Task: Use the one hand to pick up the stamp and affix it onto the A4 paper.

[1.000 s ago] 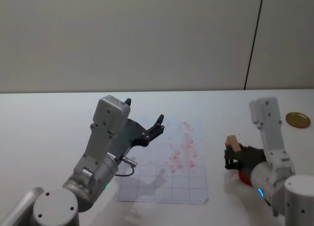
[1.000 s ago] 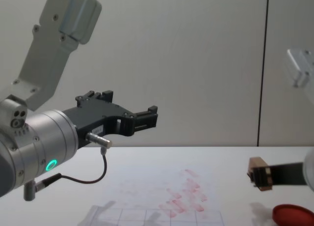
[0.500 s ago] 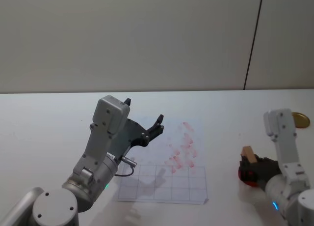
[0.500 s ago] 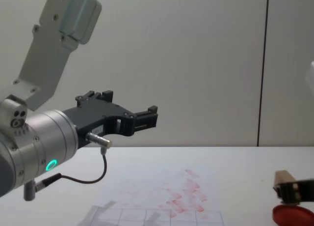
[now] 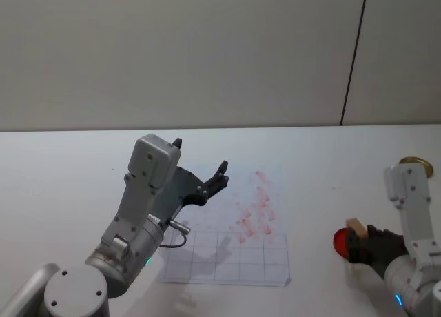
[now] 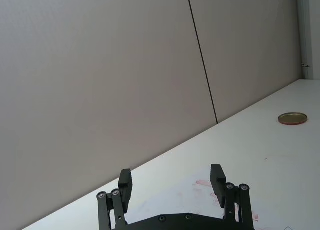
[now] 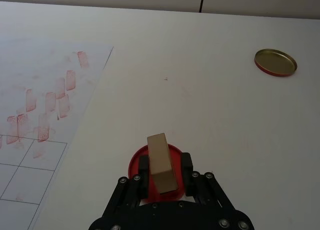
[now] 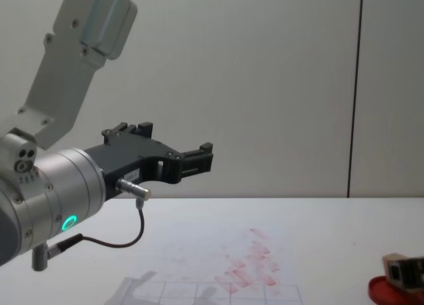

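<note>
Stamp in right tool over red ink pad.

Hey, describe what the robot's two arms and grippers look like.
Both arms are silver-grey with boxy pale-grey upper links. The left gripper is matte black with two flat fingers, a green light ring and a thin black cable. The right gripper is matching black; its arm carries a blue light.

Matt wooden stamp; glossy metal lid
</note>
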